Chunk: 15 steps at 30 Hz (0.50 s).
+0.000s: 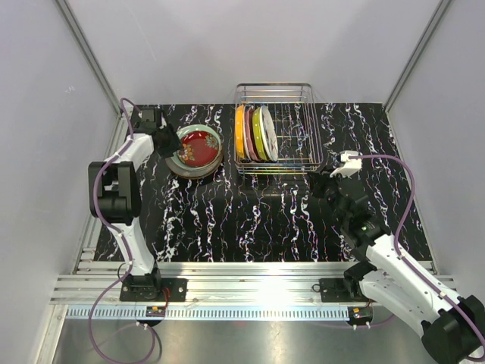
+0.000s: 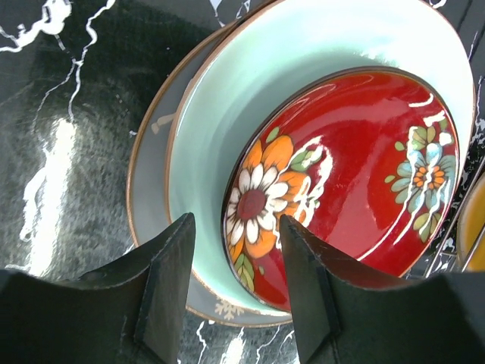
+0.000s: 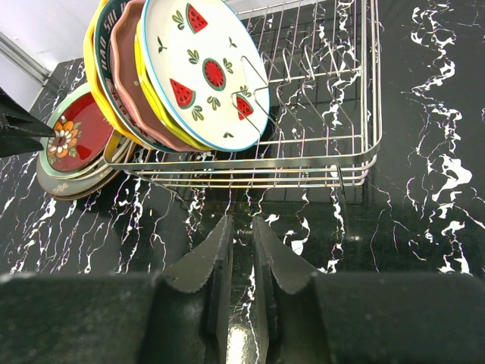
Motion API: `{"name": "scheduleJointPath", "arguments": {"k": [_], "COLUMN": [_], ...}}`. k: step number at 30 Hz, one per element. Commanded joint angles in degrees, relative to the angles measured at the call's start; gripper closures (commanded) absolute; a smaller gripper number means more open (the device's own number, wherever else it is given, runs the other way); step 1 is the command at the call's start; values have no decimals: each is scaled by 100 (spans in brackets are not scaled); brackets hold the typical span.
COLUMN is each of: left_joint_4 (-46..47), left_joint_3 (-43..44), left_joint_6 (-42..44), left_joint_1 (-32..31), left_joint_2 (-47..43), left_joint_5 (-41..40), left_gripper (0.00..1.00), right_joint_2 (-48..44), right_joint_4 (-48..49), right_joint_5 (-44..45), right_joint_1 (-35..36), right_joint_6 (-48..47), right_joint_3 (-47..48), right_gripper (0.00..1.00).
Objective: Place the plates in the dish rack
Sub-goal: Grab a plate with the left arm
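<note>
You are at the pick-up step for the next plate. Your left gripper (image 2: 235, 224) has its jaws apart, astride the near edge of the stack, and they do not look clamped on anything. The red floral plate (image 2: 356, 167) lies on top, resting in a pale green plate (image 2: 250, 83), with a grey one (image 2: 148, 167) under both, on the black marbled table (image 1: 250, 220) just left of the dish rack (image 1: 303, 163). The next move calls for catching only the red plate's rim, then lifting and tipping it upright for a free slot right of the watermelon plate (image 3: 204, 68). Your left arm is folded at the elbow, wrist turned toward the stack. Your right gripper (image 3: 241, 227) is pinched nearly together on nothing, raised before the rack's near side.
</note>
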Motion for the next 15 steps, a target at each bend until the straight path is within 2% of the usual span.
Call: {"name": "scheduleJointPath", "arguments": {"k": [1, 15], "left_joint_4": [438, 632], "left_joint_3": [94, -223], "left_joint_6": [-57, -312], "left_joint_1": [-5, -5], "left_joint_2": [75, 242], "left_joint_5": [180, 488], "left_gripper": [50, 55], "right_joint_2": [7, -19], "right_joint_4": [206, 215], "right_joint_5": [130, 121], "right_joint_1": [-1, -1], "right_joint_6": [27, 27], "right_joint_3": [-10, -18], "right_gripper": [78, 80]}}
